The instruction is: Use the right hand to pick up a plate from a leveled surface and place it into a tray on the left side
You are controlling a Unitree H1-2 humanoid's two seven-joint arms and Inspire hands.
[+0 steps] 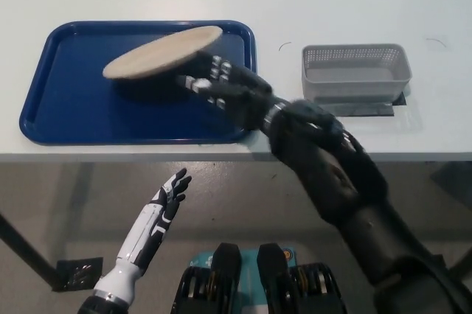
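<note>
A beige paper plate [162, 52] hangs tilted over the blue tray [66, 107] on the left of the white table. Its right rim is raised and its left rim is low, close to the tray floor. My black right hand [217, 78] reaches in from the right and holds the plate by its right rim, with the fingers [198, 82] stretched out beneath it. The plate hides the thumb. My white left hand [167, 194] rests open below the table's front edge, at the lower left.
A grey mesh basket [354, 71] stands on the table to the right of the tray, on a dark mat. The table's front edge [110, 155] runs just below the tray. Floor and table legs show beneath.
</note>
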